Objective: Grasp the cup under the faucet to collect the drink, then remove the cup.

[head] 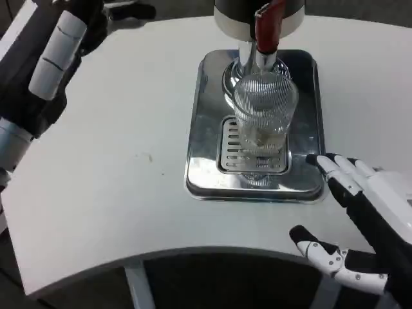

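A clear ribbed glass cup [264, 112] stands upright on the slotted grate of a steel drip tray [206, 174], right under the faucet [265, 29] with its red lever. My left hand [48, 51] is raised at the upper left, far from the cup, fingers spread and holding nothing. At the lower right my right hand [360, 225] hovers just off the tray's right front corner, fingers apart, thumb out toward the table edge, empty and not touching the cup.
The dispenser's dark body [257, 9] rises behind the tray. The white round table [129, 180] curves to its front edge near the bottom. Dark cables [19, 19] lie on the floor at the upper left.
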You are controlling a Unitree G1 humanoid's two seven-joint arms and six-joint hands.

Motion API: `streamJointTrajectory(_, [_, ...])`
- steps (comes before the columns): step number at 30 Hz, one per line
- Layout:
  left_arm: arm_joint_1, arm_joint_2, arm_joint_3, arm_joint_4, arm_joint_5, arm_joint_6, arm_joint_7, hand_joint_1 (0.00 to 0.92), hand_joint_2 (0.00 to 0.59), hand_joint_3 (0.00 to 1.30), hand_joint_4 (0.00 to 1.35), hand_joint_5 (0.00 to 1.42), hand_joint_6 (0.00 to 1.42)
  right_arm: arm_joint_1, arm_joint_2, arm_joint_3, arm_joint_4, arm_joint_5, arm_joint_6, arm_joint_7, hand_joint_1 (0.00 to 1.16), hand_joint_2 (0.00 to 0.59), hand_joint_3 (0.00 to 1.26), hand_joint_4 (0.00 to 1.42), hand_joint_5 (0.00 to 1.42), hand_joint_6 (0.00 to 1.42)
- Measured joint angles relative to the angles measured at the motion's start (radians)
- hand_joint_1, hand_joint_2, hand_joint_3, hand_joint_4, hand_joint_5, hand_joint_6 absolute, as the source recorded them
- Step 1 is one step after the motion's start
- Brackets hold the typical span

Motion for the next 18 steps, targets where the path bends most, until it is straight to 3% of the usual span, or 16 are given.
streamJointTrajectory(10, [-0.149, 0.001, 0.032, -0.008, -0.137, 0.334, -0.156, 0.0, 0.132, 0.13, 0.06, 0.18, 0.14, -0.003, 0.004, 0.037, 0.007, -0.026, 0.007, -0.001, 0.33, 0.407, 0.04, 0.0, 0.0, 0.0])
streamJointTrajectory(14, [-0.225, -0.001, 0.014, 0.033, -0.122, 0.395, -0.192, 0.0, 0.136, 0.12, 0.04, 0.17, 0.13, -0.002, 0.005, 0.041, 0.007, -0.034, 0.009, -0.001, 0.33, 0.407, 0.04, 0.0, 0.0, 0.0])
streamJointTrajectory(18, [-0.291, -0.016, -0.027, 0.08, -0.077, 0.404, -0.218, 0.0, 0.136, 0.12, 0.04, 0.17, 0.13, 0.0, 0.006, 0.045, 0.005, -0.035, 0.009, -0.001, 0.33, 0.407, 0.04, 0.0, 0.0, 0.0])
